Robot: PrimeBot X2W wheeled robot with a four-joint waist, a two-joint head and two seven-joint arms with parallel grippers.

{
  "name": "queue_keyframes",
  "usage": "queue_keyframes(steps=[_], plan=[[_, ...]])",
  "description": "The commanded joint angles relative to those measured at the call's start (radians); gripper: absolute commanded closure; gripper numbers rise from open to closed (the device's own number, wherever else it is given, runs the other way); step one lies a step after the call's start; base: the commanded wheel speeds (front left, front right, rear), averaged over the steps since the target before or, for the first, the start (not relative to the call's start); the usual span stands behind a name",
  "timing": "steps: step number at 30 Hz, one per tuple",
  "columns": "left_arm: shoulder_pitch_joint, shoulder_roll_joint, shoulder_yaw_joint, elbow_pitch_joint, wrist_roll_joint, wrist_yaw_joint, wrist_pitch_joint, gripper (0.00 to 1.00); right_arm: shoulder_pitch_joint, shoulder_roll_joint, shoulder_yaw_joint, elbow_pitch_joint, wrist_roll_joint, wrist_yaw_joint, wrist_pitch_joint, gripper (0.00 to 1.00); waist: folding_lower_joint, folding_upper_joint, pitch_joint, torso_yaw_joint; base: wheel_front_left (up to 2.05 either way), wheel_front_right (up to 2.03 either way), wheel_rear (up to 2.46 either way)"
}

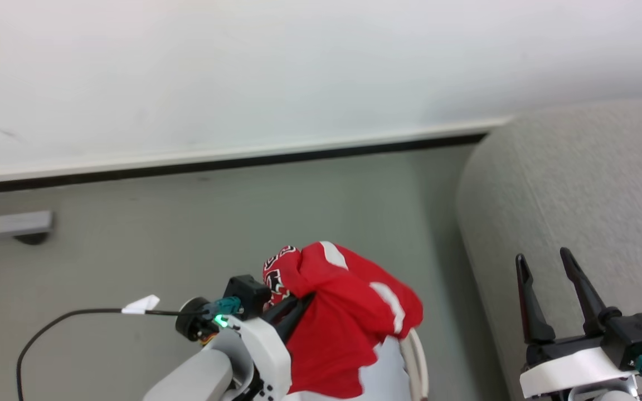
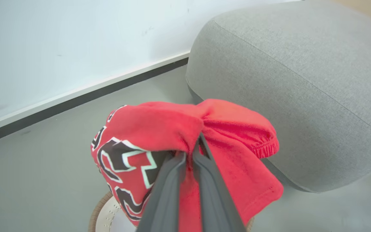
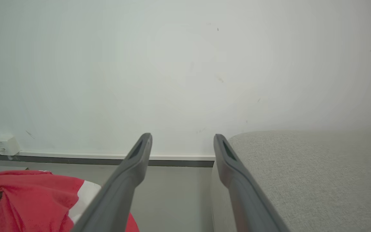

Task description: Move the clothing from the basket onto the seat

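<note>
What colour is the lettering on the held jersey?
Black block letters edged in white on the red jersey, clearest in the left wrist view.

Red jersey point(image 1: 349, 334) bunched above basket point(image 2: 103, 217), beside grey sofa point(image 1: 577, 195).

I log: jersey point(image 1: 349, 312), red, black lettering outlined white, white stripes. Sofa point(image 1: 577, 184), plain grey weave. Basket point(image 2: 92, 216), white, brown rim. Floor point(image 1: 243, 223), grey-green. Wall point(image 1: 298, 67), white; skirting point(image 1: 243, 156), white over black.
</note>
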Motion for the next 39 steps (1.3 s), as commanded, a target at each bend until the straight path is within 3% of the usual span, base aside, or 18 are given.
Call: queue_keyframes(steps=[1, 16, 29, 39], plan=[[0.022, 0.012, 0.031, -0.045, 0.013, 0.001, -0.002, 1.0, 0.02, -0.004, 0.004, 0.008, 0.007, -0.002, -0.002, 0.0, 0.0002, 0.0, -0.065, 0.066, 0.0, 0.0, 0.0], [0.018, 0.018, 0.15, -0.317, 0.072, 0.009, -0.002, 1.0, 0.066, -0.004, 0.057, 0.009, 0.035, -0.002, -0.002, 0.0, 0.0002, 0.0, -0.157, 0.146, 0.0, 0.0, 0.0], [-0.001, 0.035, 0.182, -0.408, 0.049, 0.037, 0.001, 1.0, 0.064, -0.004, 0.128, 0.008, 0.036, -0.002, -0.002, 0.0, 0.0002, 0.0, -0.162, 0.149, 0.0, 0.0, 0.0], [0.017, 0.025, 0.175, -0.403, 0.039, 0.039, 0.0, 1.0, 0.028, -0.006, 0.339, 0.021, 0.064, -0.002, -0.002, 0.0, 0.0002, 0.0, -0.17, 0.16, 0.0, 0.0, 0.0]])
